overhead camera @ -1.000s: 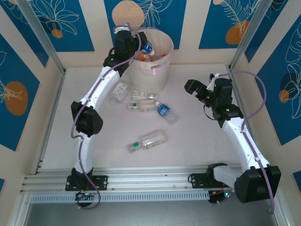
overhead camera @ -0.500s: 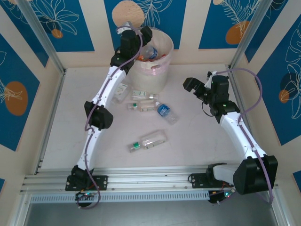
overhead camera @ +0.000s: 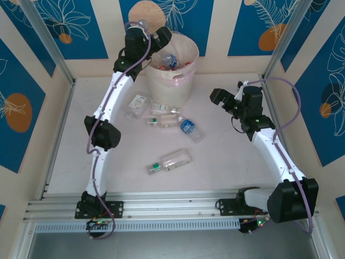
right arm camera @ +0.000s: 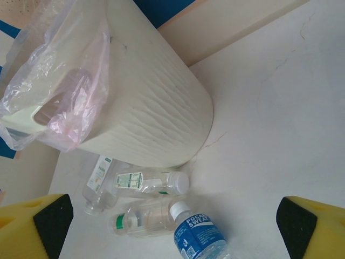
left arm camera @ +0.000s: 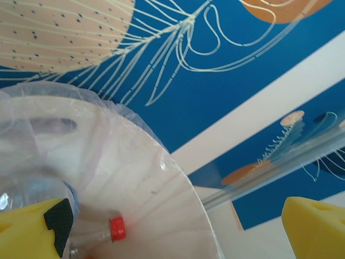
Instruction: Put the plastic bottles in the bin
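The left gripper [overhead camera: 159,42] hangs over the left rim of the bin [overhead camera: 175,83], jaws spread wide with nothing between them. In the left wrist view its yellow fingertips [left arm camera: 315,226] frame the bin's inner wall [left arm camera: 135,183] and a red-capped bottle [left arm camera: 108,232] lying inside. From above, a blue-labelled bottle [overhead camera: 169,60] lies on top of the others in the bin, which stands at the back of the table [overhead camera: 232,162] and is lined with a thin pinkish bag [right arm camera: 64,97]. The right gripper [overhead camera: 226,98] hovers to the right of the bin, well apart from it, jaws released and empty. Five bottles lie on the table in front of the bin. A clear bottle [overhead camera: 138,105] is near its base on the left, and a white-capped bottle [right arm camera: 153,182] is just beside the base. A green-necked bottle [right arm camera: 135,221] lies next to that one, with a Pocari Sweat bottle [right arm camera: 197,237] to its right. A lone green-capped bottle [overhead camera: 170,161] lies nearer the arms.
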You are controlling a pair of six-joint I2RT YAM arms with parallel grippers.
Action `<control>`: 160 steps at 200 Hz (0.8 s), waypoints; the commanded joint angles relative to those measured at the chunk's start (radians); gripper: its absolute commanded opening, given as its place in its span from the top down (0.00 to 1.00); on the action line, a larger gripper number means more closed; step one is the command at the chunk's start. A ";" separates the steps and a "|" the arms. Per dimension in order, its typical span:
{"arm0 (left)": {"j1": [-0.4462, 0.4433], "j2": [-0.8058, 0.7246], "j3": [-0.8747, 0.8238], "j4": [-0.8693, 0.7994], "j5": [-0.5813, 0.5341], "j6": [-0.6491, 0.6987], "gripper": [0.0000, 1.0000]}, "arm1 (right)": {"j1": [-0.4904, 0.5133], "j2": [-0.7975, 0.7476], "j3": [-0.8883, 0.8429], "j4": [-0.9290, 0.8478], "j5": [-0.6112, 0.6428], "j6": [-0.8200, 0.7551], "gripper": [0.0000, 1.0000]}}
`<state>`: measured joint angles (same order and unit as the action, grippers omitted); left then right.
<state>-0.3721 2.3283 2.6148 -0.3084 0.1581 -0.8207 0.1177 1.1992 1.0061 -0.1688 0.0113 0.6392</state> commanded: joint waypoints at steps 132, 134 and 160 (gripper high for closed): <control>-0.053 -0.234 -0.234 -0.159 0.131 0.088 0.00 | 0.129 0.430 0.146 -0.233 -0.184 -0.562 0.00; -0.053 -0.233 -0.235 -0.158 0.129 0.088 0.00 | 0.134 0.437 0.153 -0.242 -0.186 -0.567 0.00; -0.060 -0.253 -0.275 -0.141 0.115 0.100 0.00 | 0.200 0.521 0.195 -0.310 -0.152 -0.633 0.00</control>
<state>-0.4221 2.1277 2.3749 -0.4438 0.2661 -0.7494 0.2687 1.6703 1.1522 -0.3698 -0.1146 0.1352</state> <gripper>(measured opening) 0.999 0.996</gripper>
